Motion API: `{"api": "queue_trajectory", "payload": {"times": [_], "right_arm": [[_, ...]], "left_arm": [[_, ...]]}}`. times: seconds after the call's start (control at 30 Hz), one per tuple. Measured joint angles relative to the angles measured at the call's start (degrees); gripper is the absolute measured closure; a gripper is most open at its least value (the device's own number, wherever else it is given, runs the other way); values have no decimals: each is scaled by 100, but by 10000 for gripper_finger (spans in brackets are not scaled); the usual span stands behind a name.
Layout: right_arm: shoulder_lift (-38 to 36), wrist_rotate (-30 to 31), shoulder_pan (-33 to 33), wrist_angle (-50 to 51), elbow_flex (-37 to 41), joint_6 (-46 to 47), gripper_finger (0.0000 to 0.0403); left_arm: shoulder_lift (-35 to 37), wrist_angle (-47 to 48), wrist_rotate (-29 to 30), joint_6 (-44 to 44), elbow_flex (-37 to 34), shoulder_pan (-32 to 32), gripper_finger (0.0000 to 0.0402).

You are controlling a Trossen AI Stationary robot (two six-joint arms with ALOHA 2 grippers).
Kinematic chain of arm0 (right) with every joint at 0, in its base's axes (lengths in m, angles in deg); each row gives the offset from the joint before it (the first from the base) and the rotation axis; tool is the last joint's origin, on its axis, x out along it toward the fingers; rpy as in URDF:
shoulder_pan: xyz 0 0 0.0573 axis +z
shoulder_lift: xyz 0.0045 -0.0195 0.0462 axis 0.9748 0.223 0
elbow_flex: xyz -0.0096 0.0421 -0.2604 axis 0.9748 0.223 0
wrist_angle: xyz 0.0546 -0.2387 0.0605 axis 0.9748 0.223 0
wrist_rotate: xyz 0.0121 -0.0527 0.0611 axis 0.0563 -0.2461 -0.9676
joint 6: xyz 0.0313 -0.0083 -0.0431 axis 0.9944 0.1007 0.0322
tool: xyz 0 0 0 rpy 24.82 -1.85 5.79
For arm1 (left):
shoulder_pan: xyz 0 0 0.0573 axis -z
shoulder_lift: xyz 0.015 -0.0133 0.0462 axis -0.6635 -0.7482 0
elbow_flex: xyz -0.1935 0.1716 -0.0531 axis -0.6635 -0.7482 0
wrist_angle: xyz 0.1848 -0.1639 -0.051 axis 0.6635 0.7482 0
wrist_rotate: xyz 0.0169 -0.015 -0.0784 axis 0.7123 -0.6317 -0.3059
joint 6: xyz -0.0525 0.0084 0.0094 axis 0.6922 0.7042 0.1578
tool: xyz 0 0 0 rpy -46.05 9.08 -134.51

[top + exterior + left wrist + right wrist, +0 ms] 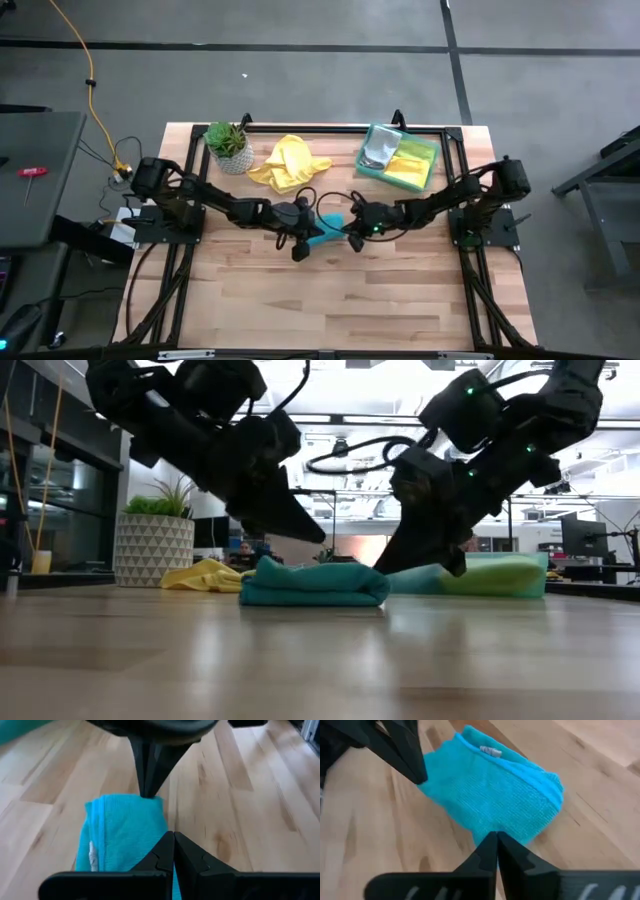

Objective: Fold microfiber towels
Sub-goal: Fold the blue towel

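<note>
A teal-blue microfiber towel (328, 222) lies folded into a small thick pad on the table's middle; it also shows in the low view (315, 585) and in both wrist views (125, 835) (495, 790). My left gripper (308, 228) is shut, its tips (173, 836) just above the pad's left end (318, 538). My right gripper (348, 230) is shut, its tips (496, 835) at the pad's right end. A yellow towel (288, 163) lies crumpled at the back. Grey and lime-yellow towels lie in the green tray (372, 170). My left gripper stands a little above the pad in the low view and touches nothing. My right gripper's shut fingertips (385, 568) come down slanting from the table's right to the pad's right end (485, 837); I cannot tell whether they touch the cloth.
A small potted plant (228, 147) stands at the back left beside the yellow towel. The translucent green tray stands at the back right. Bare wooden table (330, 300) stretches from the pad to the near edge.
</note>
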Motion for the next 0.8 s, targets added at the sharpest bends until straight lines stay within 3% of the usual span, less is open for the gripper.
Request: {"api": "queue_trajectory", "payload": {"times": [0.4,0.8], "right_arm": [[310,142,-11,396,-158,306,402],[-131,382,-21,690,-156,520,402]], "left_arm": [[-50,1532,252,-1051,-2,-17,401],[-42,1584,365,-1453,-2,-20,401]]}}
